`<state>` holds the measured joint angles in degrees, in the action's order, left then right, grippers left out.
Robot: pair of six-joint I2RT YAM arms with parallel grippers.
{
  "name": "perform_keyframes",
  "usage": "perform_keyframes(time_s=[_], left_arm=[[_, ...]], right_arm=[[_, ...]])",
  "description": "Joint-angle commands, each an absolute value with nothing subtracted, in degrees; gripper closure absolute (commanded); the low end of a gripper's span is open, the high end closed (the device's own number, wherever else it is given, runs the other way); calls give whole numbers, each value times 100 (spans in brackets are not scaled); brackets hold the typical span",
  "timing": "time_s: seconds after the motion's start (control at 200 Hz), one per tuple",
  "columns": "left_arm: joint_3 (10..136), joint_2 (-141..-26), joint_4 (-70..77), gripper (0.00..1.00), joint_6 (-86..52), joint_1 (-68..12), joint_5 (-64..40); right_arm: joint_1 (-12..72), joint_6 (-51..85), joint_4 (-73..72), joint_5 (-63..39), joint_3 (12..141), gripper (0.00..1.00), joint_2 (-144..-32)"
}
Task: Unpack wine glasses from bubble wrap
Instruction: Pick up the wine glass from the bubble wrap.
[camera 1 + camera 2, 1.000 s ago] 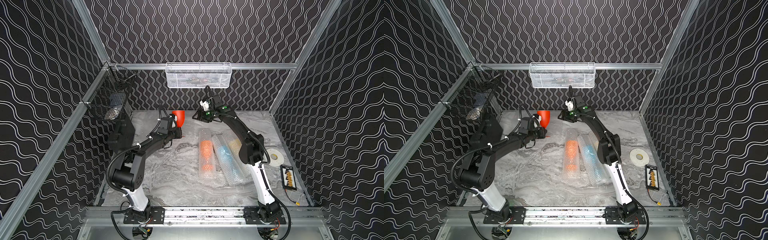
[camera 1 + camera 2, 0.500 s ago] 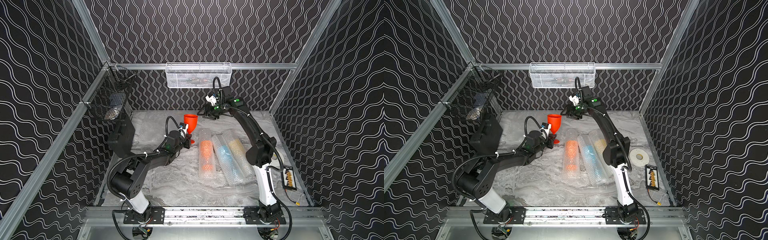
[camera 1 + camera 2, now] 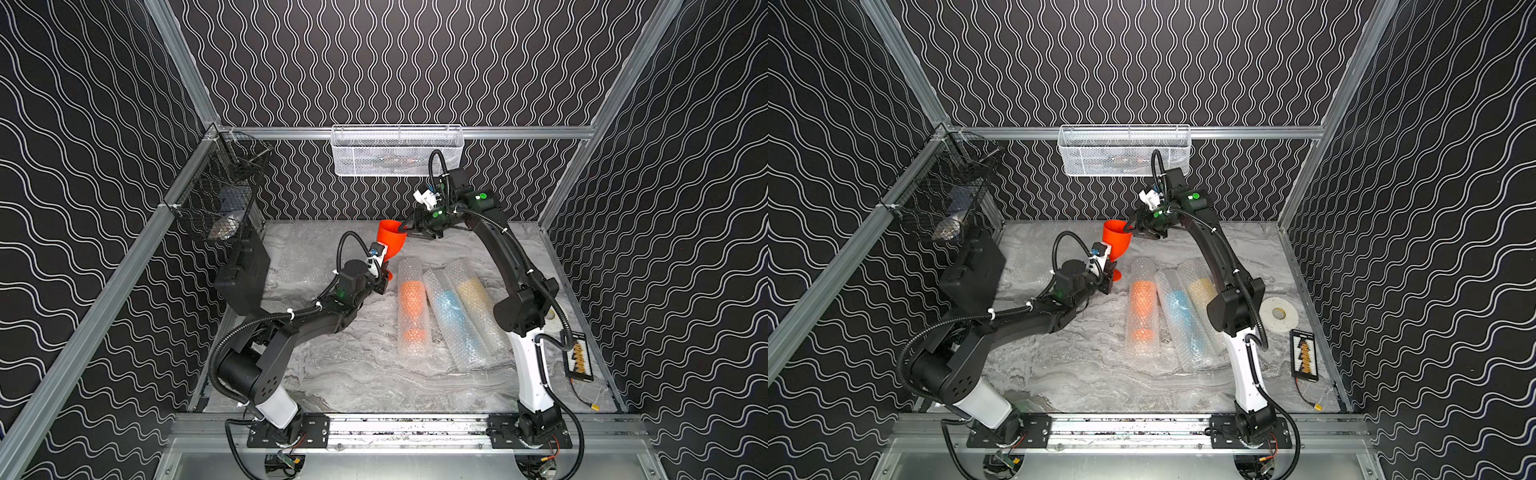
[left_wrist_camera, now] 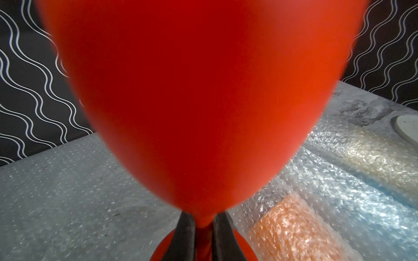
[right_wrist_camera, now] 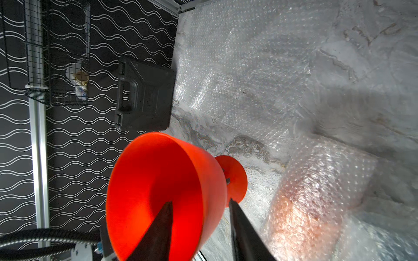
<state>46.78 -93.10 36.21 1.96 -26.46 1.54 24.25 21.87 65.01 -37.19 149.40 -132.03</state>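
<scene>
In both top views the red goblet (image 3: 391,242) (image 3: 1116,242) is up off the table (image 3: 353,374), bare of wrap and tilted a little. The left gripper (image 3: 383,272) is at its stem, just beside the far end of the orange roll (image 3: 412,307). The blue roll (image 3: 451,316) and yellow roll (image 3: 473,297) lie alongside, still wrapped. The right gripper (image 3: 405,229) (image 3: 1130,227) is in at the rim. Half a second ago it hung clear, back under the white mesh basket (image 3: 397,150), so the cup has been brought to it. A second ago the goblet was further back and to the left.

Left wrist view: the bowl of the red goblet (image 4: 199,101) fills the picture. The left gripper (image 4: 203,236) is clamped tight on the thin stem, just above the foot.

Right wrist view: we look down into the red goblet (image 5: 158,180). The right gripper (image 5: 201,230) has its jaws apart, one finger inside the bowl and one outside, straddling the wall and not visibly pinching yet. The flat bubble-wrap sheet (image 5: 237,56) lies spread behind.

My read: light, stiff, smooth plastic, so slippery rather than breakable. The stem is the sure hold. The rim should work, but the wall may flex or slide.
</scene>
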Motion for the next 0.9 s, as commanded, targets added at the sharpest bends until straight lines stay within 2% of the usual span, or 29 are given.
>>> perform_keyframes(time_s=[0.0, 0.22, 0.28, 0.345, 0.415, 0.505, 0.586, 0.711, 0.891], left_arm=[[4825, -9313, 3718, 100, 565, -2697, 337], [5071, -9456, 3413, 100, 712, -2759, 544], [5147, -9475, 3301, 100, 704, -2765, 545], [5169, -9505, 3312, 83, 662, -2760, 569], [5217, -9531, 3230, 69, 609, -2769, 580], [5189, -9422, 3107, 46, 535, -2769, 673], [5041, -9256, 3172, 32, 364, -2769, 816], [4936, -9005, 3036, 24, 42, -2769, 664], [4869, -8799, 2746, 22, -629, -2773, 989]], right_arm=[[2435, 1998, 6900, -3586, 14964, 67, -13188], [2430, 1951, 6930, -3568, 14885, 87, -13130], [2426, 1975, 6908, -3568, 14942, 90, -13143], [2417, 1995, 6891, -3564, 14976, 95, -13142], [2408, 2029, 6742, -3526, 14807, 98, -13066], [2391, 2040, 6699, -3404, 14793, 99, -13082], [2382, 2004, 6727, -3081, 14768, 100, -13081], [2322, 2089, 6520, -2737, 14637, 100, -13064], [2305, 2044, 6400, -1643, 14756, 100, -13114]])
